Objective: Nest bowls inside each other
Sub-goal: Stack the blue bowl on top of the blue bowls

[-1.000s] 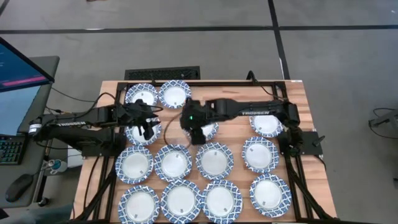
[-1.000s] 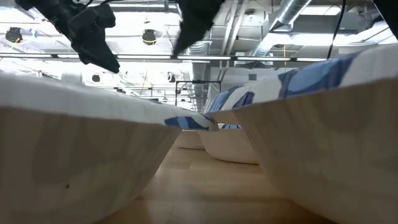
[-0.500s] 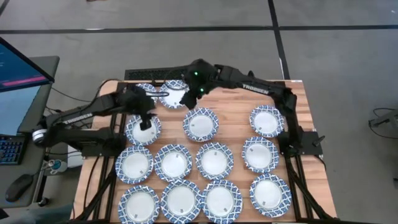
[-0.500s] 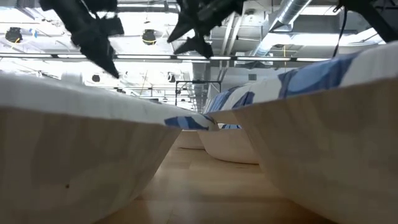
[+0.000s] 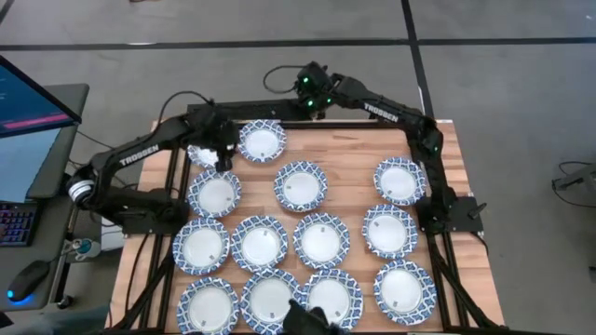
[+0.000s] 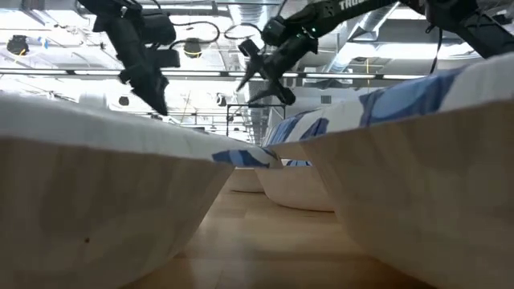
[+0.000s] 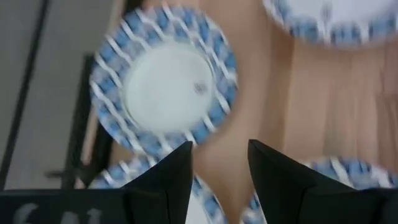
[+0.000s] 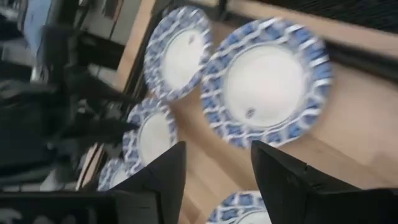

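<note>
Several blue-rimmed white bowls lie singly, base down, in rows on the wooden table. My left gripper hangs open above the far-left corner, over bare wood between bowls. A far-row bowl lies ahead of it, and the arm hides most of the far-left bowl. My right gripper hangs open high over the table's far edge, slanting down toward that same far-row bowl. Both grippers show high up in the low view, left and right.
Bowls fill the middle and near rows closely, with three more on the right. Bare wood lies in the far middle and far right. A black rail runs along the far edge. A dark shape shows at the near edge.
My left gripper has gone from over the second-row left bowl toward the far edge and has turned. My right gripper has swung from above the middle bowl to the far edge, rolling as it went. The bowls lie as before.
</note>
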